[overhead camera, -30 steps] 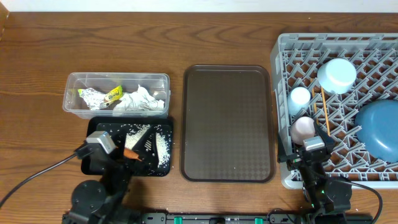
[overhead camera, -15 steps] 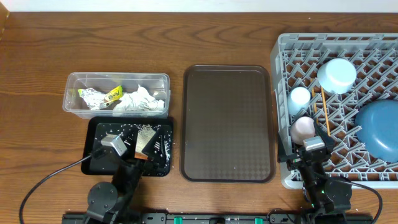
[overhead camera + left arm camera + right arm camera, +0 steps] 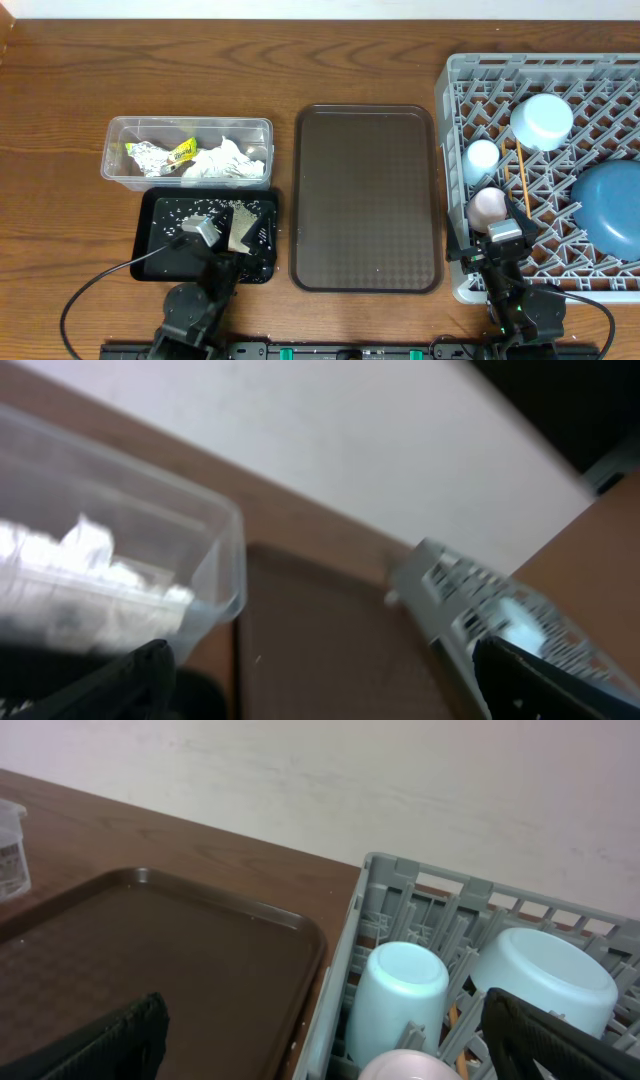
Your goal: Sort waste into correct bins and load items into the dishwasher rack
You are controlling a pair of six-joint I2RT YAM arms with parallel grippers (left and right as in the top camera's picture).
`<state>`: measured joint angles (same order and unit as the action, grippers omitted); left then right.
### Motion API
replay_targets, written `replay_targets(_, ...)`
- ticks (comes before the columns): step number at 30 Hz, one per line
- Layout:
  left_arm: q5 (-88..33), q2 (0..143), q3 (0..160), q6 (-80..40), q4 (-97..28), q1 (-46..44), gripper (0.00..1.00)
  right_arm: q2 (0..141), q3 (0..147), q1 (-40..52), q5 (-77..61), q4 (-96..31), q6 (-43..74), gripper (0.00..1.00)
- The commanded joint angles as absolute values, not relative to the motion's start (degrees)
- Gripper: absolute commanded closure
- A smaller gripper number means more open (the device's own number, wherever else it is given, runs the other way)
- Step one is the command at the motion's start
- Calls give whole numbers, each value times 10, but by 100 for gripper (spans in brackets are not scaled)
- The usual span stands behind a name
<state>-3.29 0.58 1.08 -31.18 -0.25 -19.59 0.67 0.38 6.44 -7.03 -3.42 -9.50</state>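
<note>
While both arms sit low at the table's near edge, the left gripper [image 3: 320,690] hangs over the black tray [image 3: 158,256], jaws spread wide and empty, above white specks that look like rice scraps [image 3: 192,207], though they are too small to be sure. Just behind, the clear tub [image 3: 190,121] holds crumpled tissues [image 3: 225,165] and the foil wrapper [image 3: 160,153]. The right gripper [image 3: 322,1050], likewise spread and empty, sits at the near side of the dishwasher rack [image 3: 470,78], which carries the bowl [image 3: 542,120], light blue cup [image 3: 483,155], pink cup [image 3: 488,205], chopsticks [image 3: 521,178] and blue plate [image 3: 610,205].
</note>
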Motion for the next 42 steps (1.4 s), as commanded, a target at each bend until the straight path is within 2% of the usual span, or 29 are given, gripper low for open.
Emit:
replay_targets(1,-37,1,2,-288,-18,-194,2,3,3,64,-69,-37,-99,1)
replay_targets(15,-36,1,2,-77,-38,-197,2,3,3,64,-69,-37,-99,1)
replay_targets(26,-37,1,2,-75,-38,-192,2,3,3,64,-69,-37,-99,1)
replay_targets(35,-37,1,2,-75,-38,-114,2,3,3,64,-69,-37,-99,1)
replay_targets(42,-37,2,2,-75,-38,-110,2,3,3,64,-69,-37,-99,1)
